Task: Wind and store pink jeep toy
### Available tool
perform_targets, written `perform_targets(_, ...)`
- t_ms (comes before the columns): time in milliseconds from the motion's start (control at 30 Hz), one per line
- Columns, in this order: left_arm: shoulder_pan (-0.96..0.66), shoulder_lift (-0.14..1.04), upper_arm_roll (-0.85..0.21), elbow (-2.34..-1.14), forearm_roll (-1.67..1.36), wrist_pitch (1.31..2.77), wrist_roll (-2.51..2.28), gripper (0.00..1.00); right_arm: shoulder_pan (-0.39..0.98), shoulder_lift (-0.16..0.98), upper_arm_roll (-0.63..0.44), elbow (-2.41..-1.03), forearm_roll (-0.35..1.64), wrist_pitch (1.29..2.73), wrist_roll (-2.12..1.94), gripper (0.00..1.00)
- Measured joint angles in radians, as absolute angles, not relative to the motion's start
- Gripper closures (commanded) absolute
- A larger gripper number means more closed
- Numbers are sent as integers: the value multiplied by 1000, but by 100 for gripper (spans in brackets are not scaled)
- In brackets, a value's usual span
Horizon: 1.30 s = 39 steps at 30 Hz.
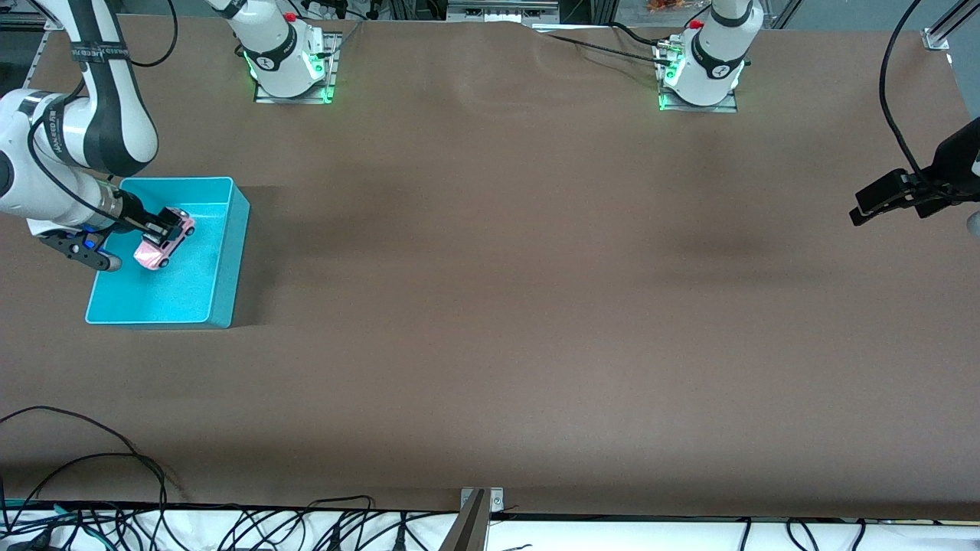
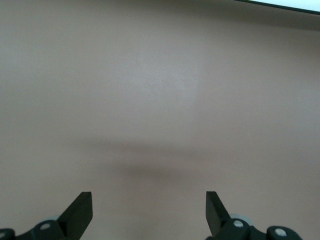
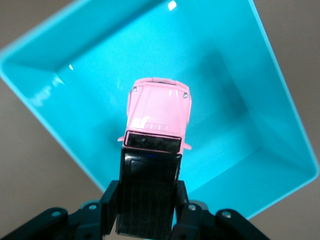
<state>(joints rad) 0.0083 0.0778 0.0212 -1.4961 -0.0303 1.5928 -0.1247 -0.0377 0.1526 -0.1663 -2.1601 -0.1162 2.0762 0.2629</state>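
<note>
The pink jeep toy (image 1: 164, 243), pink-bodied with a black roof, hangs tilted over the inside of the cyan bin (image 1: 222, 252) at the right arm's end of the table. My right gripper (image 1: 162, 226) is shut on the jeep's black roof end. In the right wrist view the jeep (image 3: 159, 114) points nose-down into the bin (image 3: 45, 90), with the gripper (image 3: 148, 201) clamped on both sides of its roof. My left gripper (image 1: 880, 205) waits open above bare table at the left arm's end; in the left wrist view its fingers (image 2: 81, 212) stand wide with nothing between them.
The brown table mat (image 1: 536, 306) spreads between the two arms. Cables (image 1: 230, 528) run along the table edge nearest the front camera. The arm bases (image 1: 291, 61) stand along the edge farthest from that camera.
</note>
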Motion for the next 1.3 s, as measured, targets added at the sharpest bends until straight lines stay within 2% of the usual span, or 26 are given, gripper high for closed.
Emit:
perform_targets(333, 8, 78, 21, -1496, -30, 1593, -125, 0, -57, 182, -192, -2237, -188, 2105, 102, 100)
perform_targets(1300, 8, 78, 21, -1496, -30, 1593, -125, 0, -70, 286, -195, -2240, -189, 2228, 35, 100)
